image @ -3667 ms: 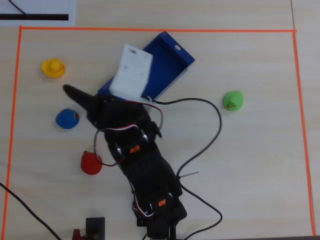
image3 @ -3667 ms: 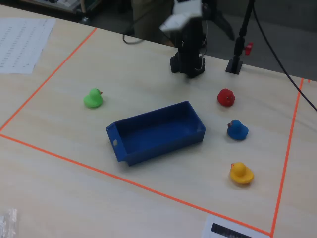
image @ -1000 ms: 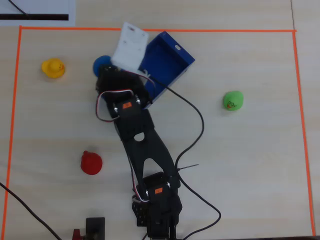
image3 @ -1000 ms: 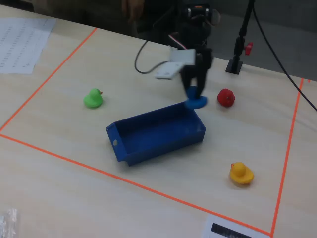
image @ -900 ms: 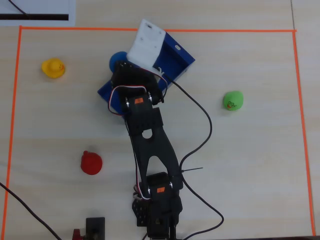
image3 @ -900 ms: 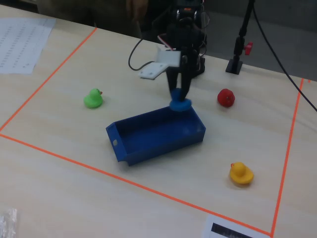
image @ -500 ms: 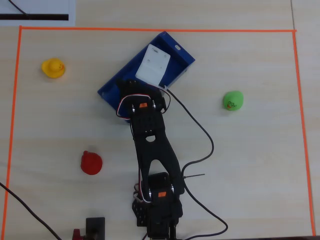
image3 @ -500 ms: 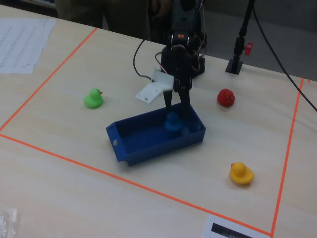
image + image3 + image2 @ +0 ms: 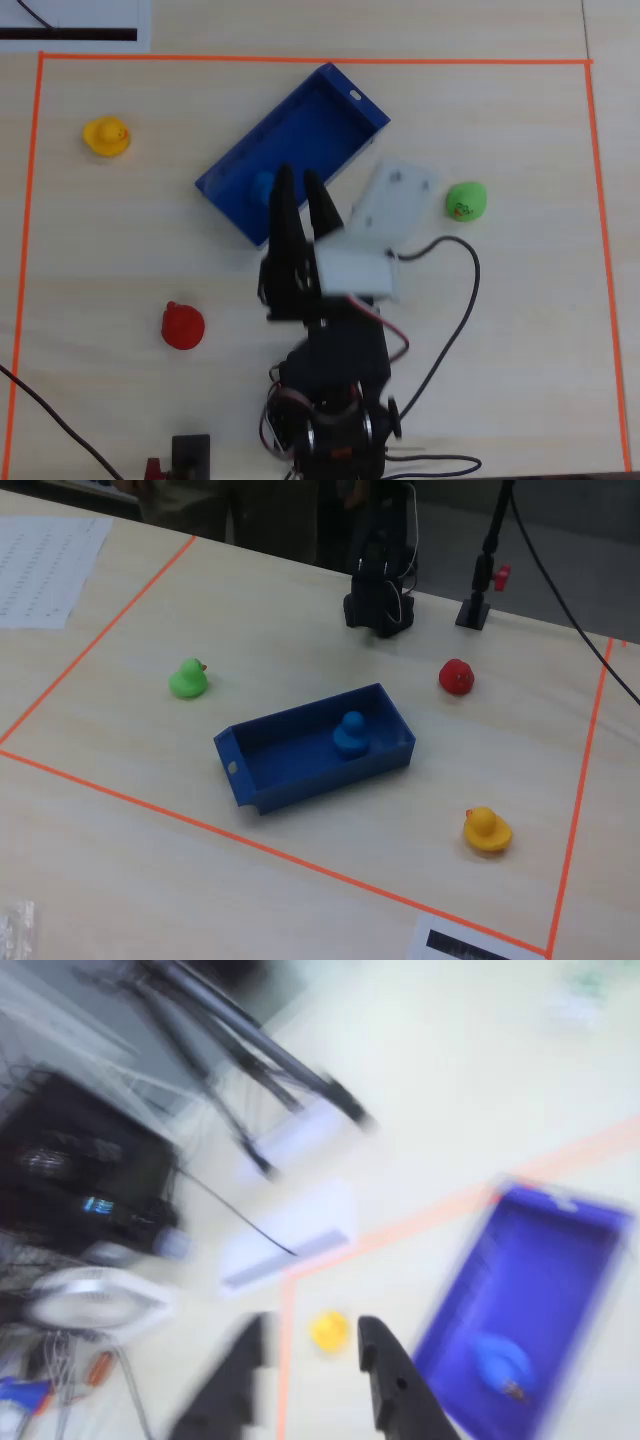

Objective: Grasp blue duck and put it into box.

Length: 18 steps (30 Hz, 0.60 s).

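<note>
Currently: gripper [image 9: 298, 180] fingers [image 9: 385, 1375] spread apart, holding nothing, raised over the near wall of the box [image 9: 345, 150]. Blue duck [image 9: 350, 733] upright inside box, toward its right end in the fixed view. Red duck [image 9: 456, 677], yellow duck [image 9: 487, 830], green duck [image 9: 187, 679] on table [image 9: 140, 860], outside box.

blue duck [image 9: 350, 731], dark-blue box [image 9: 262, 744], red duck [image 9: 456, 676], green duck [image 9: 187, 679], yellow duck [image 9: 486, 829], orange tape border [image 9: 115, 613]

The blue duck [image 9: 350, 732], which lay on the table beside the red duck [image 9: 456, 676], now sits inside the box [image 9: 262, 789] near its end closest to the red duck. The gripper [image 9: 298, 192] has let go, spread apart, and pulled back from the box.
</note>
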Each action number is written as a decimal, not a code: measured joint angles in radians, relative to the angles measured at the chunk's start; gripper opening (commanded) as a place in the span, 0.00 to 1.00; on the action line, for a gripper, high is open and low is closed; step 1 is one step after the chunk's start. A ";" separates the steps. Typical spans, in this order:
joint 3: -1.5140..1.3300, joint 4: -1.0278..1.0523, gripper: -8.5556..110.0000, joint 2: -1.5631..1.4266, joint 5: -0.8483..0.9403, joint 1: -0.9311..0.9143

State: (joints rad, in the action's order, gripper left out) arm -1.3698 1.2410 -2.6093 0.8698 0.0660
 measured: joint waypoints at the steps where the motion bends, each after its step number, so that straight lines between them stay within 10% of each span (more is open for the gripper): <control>1: -0.057 -0.026 0.07 -0.066 0.006 0.000; 11: -1.368 -0.078 0.07 -0.640 0.106 -0.017; 18: -1.735 -0.049 0.07 -0.698 0.199 -0.034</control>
State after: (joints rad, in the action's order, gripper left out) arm -3.1048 1.1919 -3.3073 1.0692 0.0322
